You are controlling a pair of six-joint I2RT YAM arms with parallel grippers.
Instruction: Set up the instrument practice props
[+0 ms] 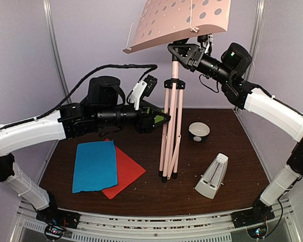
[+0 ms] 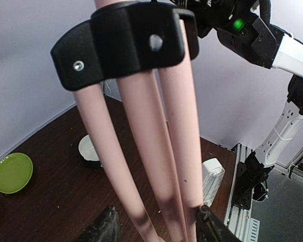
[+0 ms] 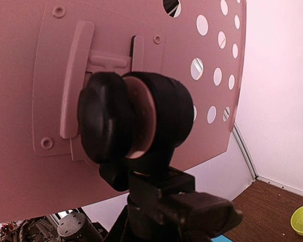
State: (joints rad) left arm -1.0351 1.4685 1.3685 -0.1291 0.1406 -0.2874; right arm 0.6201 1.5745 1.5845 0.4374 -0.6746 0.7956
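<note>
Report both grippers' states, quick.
Left gripper: open, fingers either side of the legs of the music stand, not clamped.
Right gripper: closed on the music stand, high on its pole.

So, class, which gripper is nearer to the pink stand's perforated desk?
Right. The right gripper holds the stand by its neck just beneath the desk; the left gripper sits lower, at the tripod legs.

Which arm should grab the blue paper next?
Probably left: the blue sheet lies on the left, near the left gripper; the right gripper is high by the music stand's desk.
</note>
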